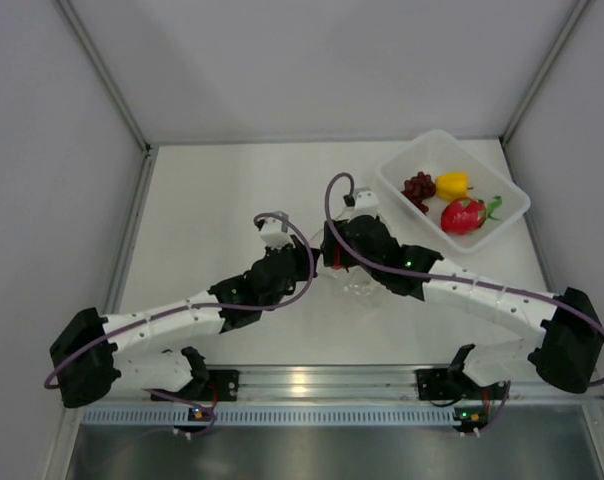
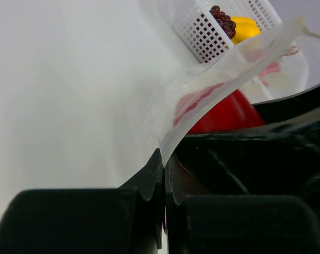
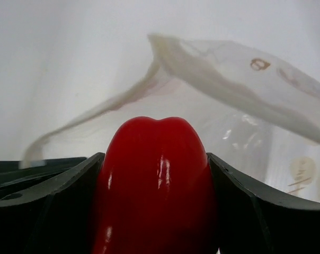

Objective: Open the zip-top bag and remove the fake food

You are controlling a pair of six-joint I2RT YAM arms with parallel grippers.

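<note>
The left end effector (image 2: 163, 174) has its fingers pressed together on one lip of the zip-top bag (image 2: 230, 67), right at the zip strip. That strip runs from the pinch up toward the upper right of the left wrist view. The pinch appears meant to anchor the bag and keep its mouth pulled open, so the soft film cannot slide along with whatever is drawn out.

The right end effector (image 3: 154, 159) stands fairly wide, but it is not empty. Its two fingers clamp the red pepper (image 3: 154, 193) from either side, low in the centre of the right wrist view. The bag's open rim arches behind and above the pepper. From the left wrist the pepper shows partly through the film, so it seems to sit at the bag's mouth rather than fully clear of it.

In the overhead view both arms meet at the middle of the table (image 1: 222, 200), and the bag lies crumpled beneath them.

At the upper right the tray (image 1: 485, 166) holds the grape bunch (image 1: 418, 188), the yellow pepper (image 1: 452, 184) and the pink-red fruit (image 1: 464, 215). The red pepper looks like the last piece left to remove.
</note>
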